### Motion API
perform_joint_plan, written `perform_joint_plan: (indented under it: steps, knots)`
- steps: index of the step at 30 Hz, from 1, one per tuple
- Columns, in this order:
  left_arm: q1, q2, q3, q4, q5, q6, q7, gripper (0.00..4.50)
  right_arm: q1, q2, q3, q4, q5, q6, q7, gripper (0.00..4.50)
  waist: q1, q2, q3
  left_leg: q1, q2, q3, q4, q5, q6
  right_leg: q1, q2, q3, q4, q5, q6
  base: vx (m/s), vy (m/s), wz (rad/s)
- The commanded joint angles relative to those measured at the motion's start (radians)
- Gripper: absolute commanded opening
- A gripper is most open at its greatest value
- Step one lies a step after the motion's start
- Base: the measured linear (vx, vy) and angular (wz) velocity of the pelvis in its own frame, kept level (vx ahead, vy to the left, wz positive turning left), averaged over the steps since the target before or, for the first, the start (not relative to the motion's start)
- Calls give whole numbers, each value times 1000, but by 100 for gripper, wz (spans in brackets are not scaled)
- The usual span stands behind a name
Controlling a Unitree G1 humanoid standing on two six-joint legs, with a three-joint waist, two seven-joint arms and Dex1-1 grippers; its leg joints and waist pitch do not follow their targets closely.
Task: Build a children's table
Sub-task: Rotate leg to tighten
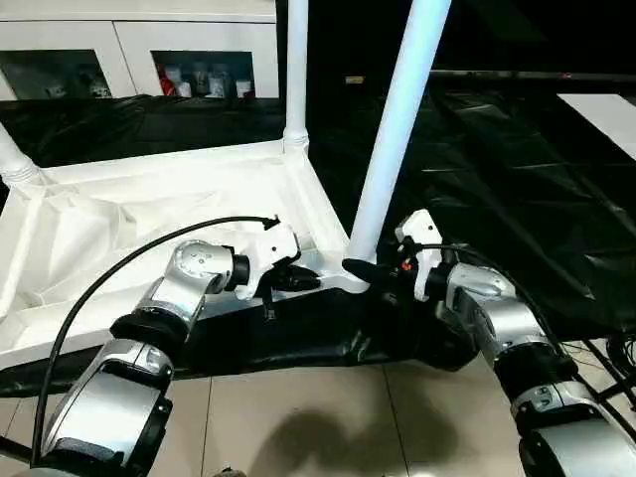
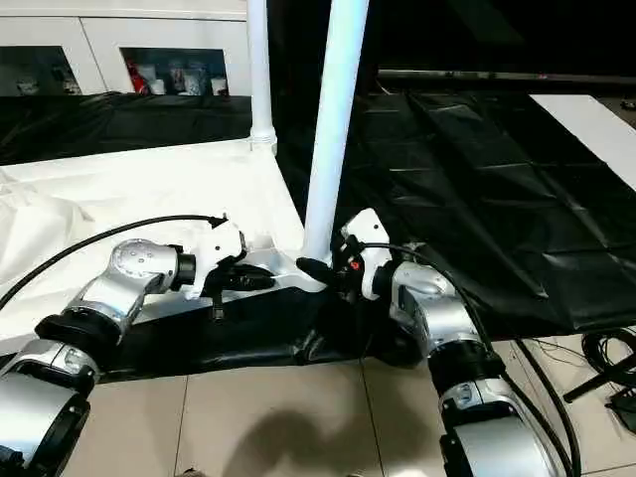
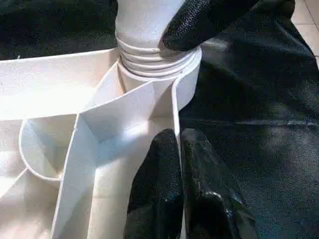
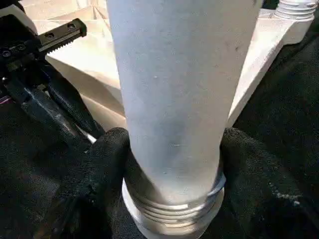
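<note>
Right end effector (image 1: pixel 370 270) hugs the leg (image 4: pixel 174 99) just above its threads, probably to screw it in. Left end effector (image 3: pixel 180 164), closed, pins the tabletop's (image 1: pixel 149 199) rim at 6 o'clock on the bench (image 1: pixel 497 179).

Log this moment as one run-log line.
stage: leg fitting | left gripper: shut on tabletop rim | right gripper: around near leg base at corner socket
</note>
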Motion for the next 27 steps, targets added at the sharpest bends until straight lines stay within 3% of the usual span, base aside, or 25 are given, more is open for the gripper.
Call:
perform_joint_plan:
  steps: [1, 7, 12, 17, 19, 21, 25, 26, 27]
  knots:
    - [11, -28, 10, 15, -1, 15, 61, 0, 12, 12, -26, 33, -40, 10, -142, 253, -1, -10, -59, -2, 3, 12, -53, -145, 65, 58, -54, 40, -66, -134, -223, 0, 0, 0]
    - [-16, -130, -9, 32, 35, 72, 211, 0, -6, 112, -102, 104, -43, 50, -479, 252, -12, -8, -56, 4, 2, 10, -60, -190, 18, 51, -54, 43, -79, -246, -185, 0, 0, 0]
    - [-54, -234, -24, 62, 63, 117, 351, 0, -44, 188, -118, 148, -47, 67, -649, 252, -15, -4, -59, 3, -3, 11, -58, -192, 25, 52, -52, 43, -81, -227, -182, 0, 0, 0]
    - [-65, -263, -35, 67, 88, 112, 390, 0, -62, 213, -106, 170, -71, 52, -706, 252, -13, -1, -59, 0, -3, 9, -58, -189, 31, 53, -51, 42, -81, -209, -179, 0, 0, 0]
    - [-62, -255, -34, 66, 91, 100, 382, 0, -61, 210, -119, 160, -56, 29, -686, 307, -12, -3, -59, 0, -4, 9, -59, -195, 32, 54, -52, 42, -81, -217, -177, 0, 0, 0]
    - [-59, -248, -33, 64, 90, 89, 374, 0, -61, 204, -122, 155, -51, 25, -672, 323, -10, -3, -60, 0, -3, 9, -58, -193, 38, 55, -52, 42, -82, -212, -175, 0, 0, 0]
    - [-47, -218, -32, 57, 84, 66, 336, 0, -65, 170, -110, 134, -48, 14, -586, 347, -1, -3, -64, 1, -1, 11, -54, -156, 53, 57, -52, 43, -71, -122, -200, 0, 0, 0]
    - [-43, -207, -30, 54, 80, 61, 317, 0, -65, 157, -102, 122, -46, 18, -550, 372, 1, -4, -66, -4, -2, 10, -52, -130, 66, 63, -51, 43, -63, -57, -218, 0, 0, 0]
    - [-28, -175, -27, 39, 64, 31, 254, 0, -57, 110, -71, 81, -46, 33, -428, 372, 2, -5, -65, -4, -3, 11, -52, -126, 71, 63, -49, 41, -63, -46, -222, 0, 0, 0]
